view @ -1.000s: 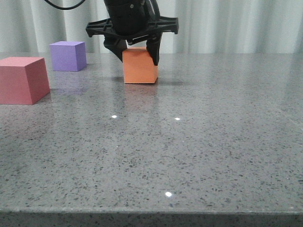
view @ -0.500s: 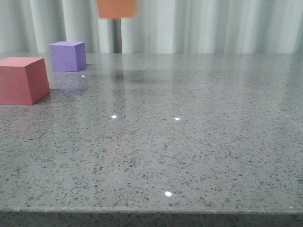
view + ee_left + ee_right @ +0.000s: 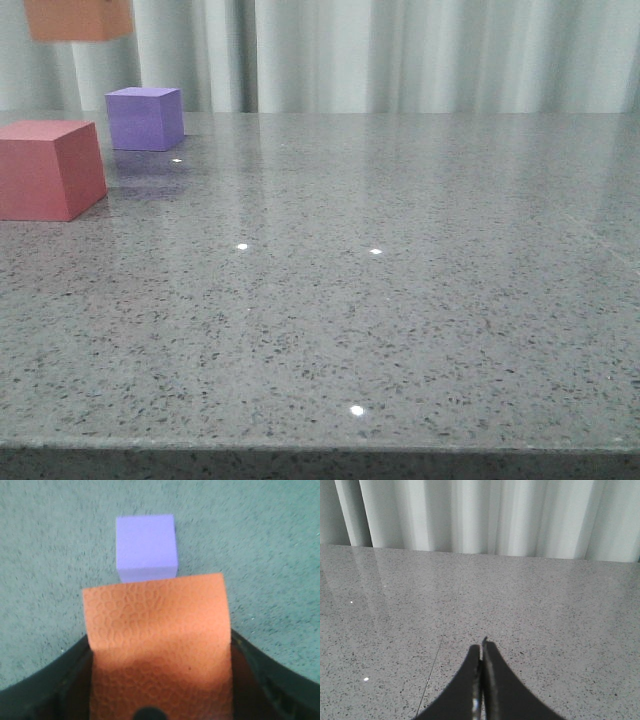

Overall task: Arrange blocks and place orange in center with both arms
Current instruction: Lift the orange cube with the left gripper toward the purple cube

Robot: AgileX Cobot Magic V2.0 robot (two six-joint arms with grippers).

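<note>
The orange cube (image 3: 80, 18) hangs in the air at the top left of the front view, above the table; the gripper holding it is out of that frame. In the left wrist view my left gripper (image 3: 159, 680) is shut on the orange cube (image 3: 157, 640), black fingers (image 3: 60, 680) on both its sides. The purple cube (image 3: 146, 547) lies on the table below it. The purple cube (image 3: 145, 118) stands at the far left, the red-pink cube (image 3: 48, 168) nearer, at the left edge. My right gripper (image 3: 481, 652) is shut and empty above bare table.
A grey speckled stone table (image 3: 380, 280) fills the views, its front edge near the bottom of the front view. A pale pleated curtain (image 3: 420, 55) hangs behind the table's far edge.
The left gripper lifted the orange cube off the table middle, then carried it left, high above the purple and red-pink cubes. The gripper left the front view.
</note>
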